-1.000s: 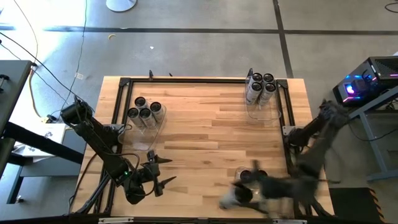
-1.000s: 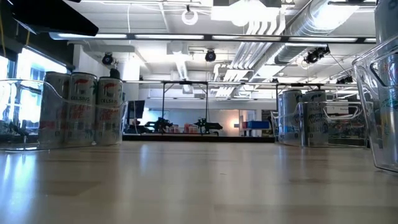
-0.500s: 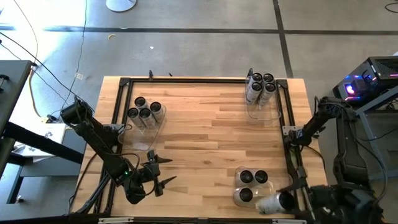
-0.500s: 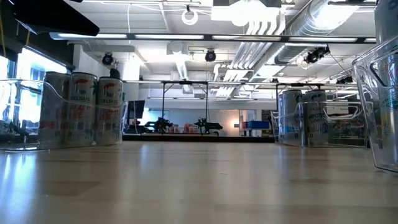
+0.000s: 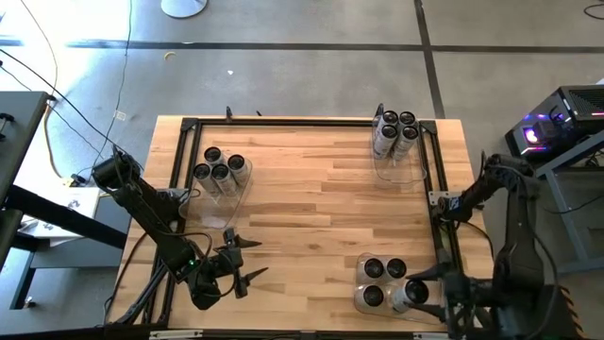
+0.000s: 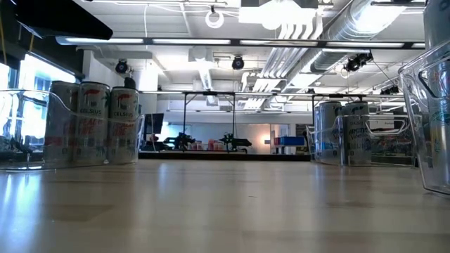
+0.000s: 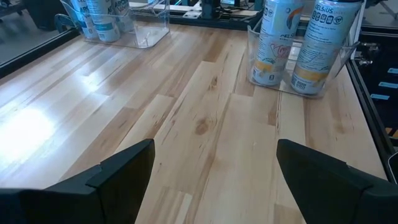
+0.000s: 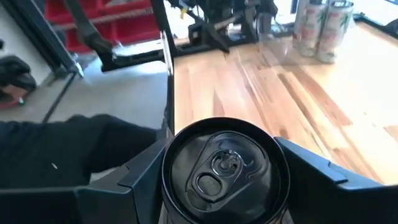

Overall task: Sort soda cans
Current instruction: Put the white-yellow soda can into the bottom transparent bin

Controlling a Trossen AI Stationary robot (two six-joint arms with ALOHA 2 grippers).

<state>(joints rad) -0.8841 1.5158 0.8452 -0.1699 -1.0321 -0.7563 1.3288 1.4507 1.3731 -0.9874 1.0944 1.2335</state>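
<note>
A soda can with a dark round top and pale sides is held in my right gripper, which is shut on it. In the high view this can hangs at the near right corner of the near right clear bin. Three other cans stand upright in that bin. My left gripper waits open near the table's near left corner, with nothing between its fingers. My right gripper pinches the can's side wall just below the top rim, one finger on each side. The fingers come roughly level from the table's right side. The can is lifted clear and tilted, its top leaning toward the right edge.
A clear bin of several cans stands at the far left and another at the far right. A black frame rail runs around the table's edges. Bare wood lies between the bins.
My right gripper has swung with the can from over the near right bin toward the table's near right corner, then come back a little toward the bin. The can lay on its side half a second ago and now stands nearer upright.
</note>
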